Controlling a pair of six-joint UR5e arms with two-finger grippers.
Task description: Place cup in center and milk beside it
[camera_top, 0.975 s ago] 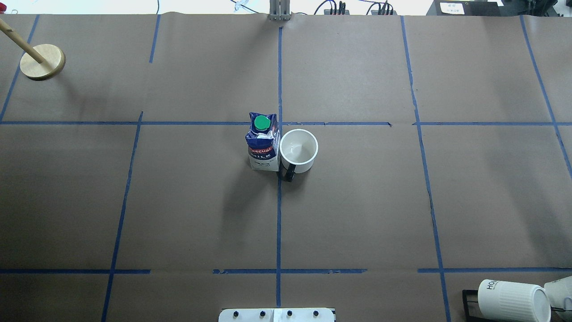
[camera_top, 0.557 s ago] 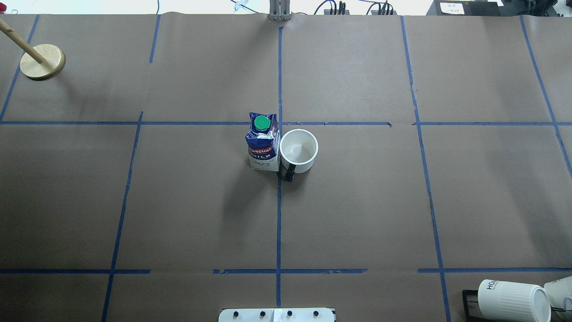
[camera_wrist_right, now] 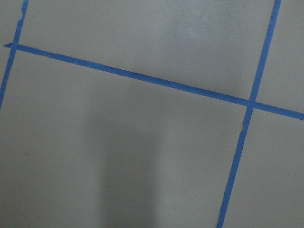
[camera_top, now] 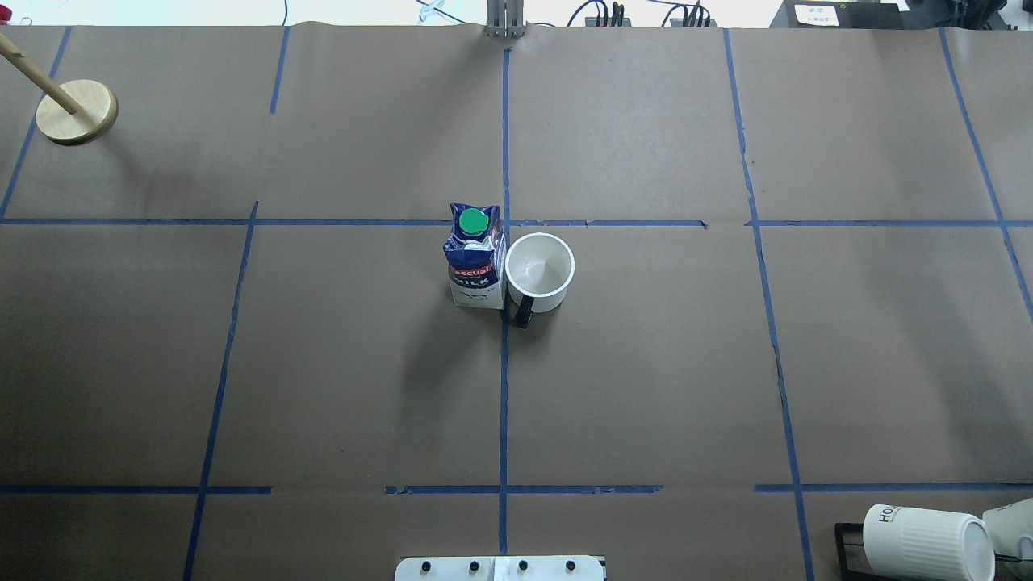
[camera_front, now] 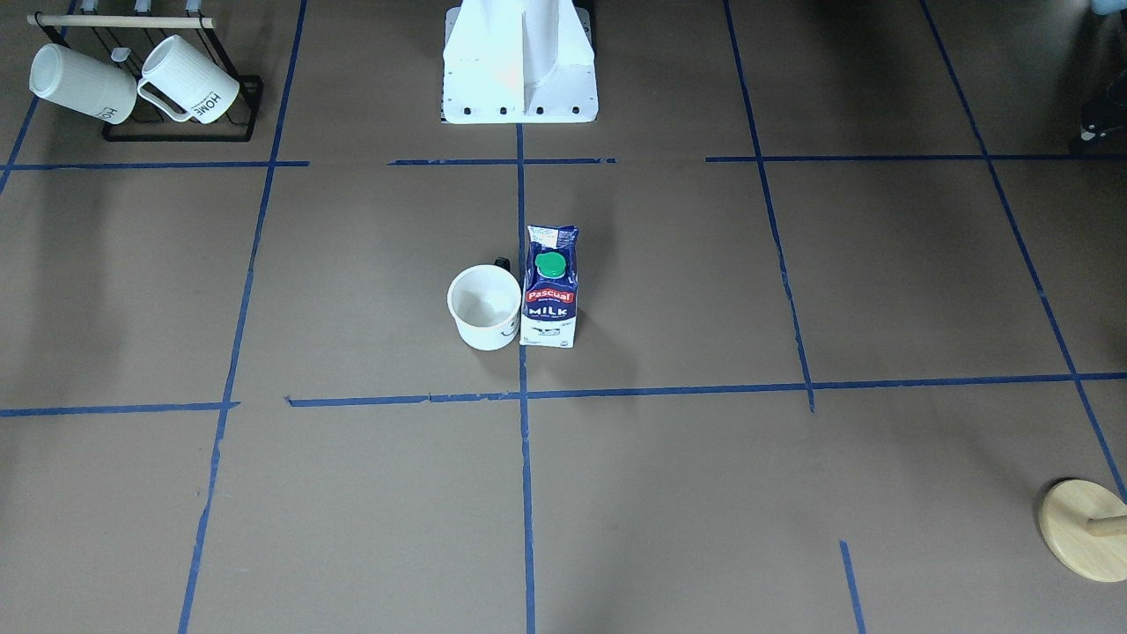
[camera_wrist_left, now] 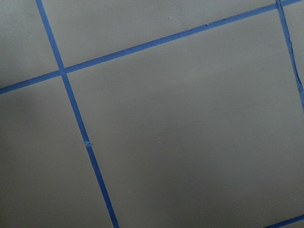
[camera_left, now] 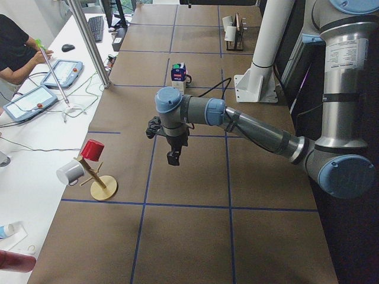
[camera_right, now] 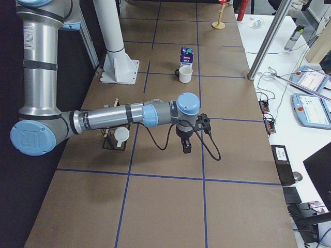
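The white cup [camera_top: 539,273] with a black handle stands upright on the brown paper, just right of the central blue tape line [camera_top: 503,363]. The blue and white milk carton [camera_top: 474,258] with a green cap stands upright right beside it, touching or nearly so. Both also show in the front-facing view, cup [camera_front: 483,307] and milk [camera_front: 550,291]. My left gripper [camera_left: 173,158] shows only in the exterior left view and my right gripper [camera_right: 185,149] only in the exterior right view. Both hang above bare paper, far from the objects and holding nothing. I cannot tell whether they are open or shut.
A black rack with ribbed "HOME" mugs [camera_front: 132,79] stands at my near right corner. A wooden peg stand [camera_top: 77,111] stands at the far left; it holds a red cup and a white mug [camera_left: 89,160]. The robot base [camera_front: 519,62] is at the near edge. An operator [camera_left: 18,47] sits beyond the table.
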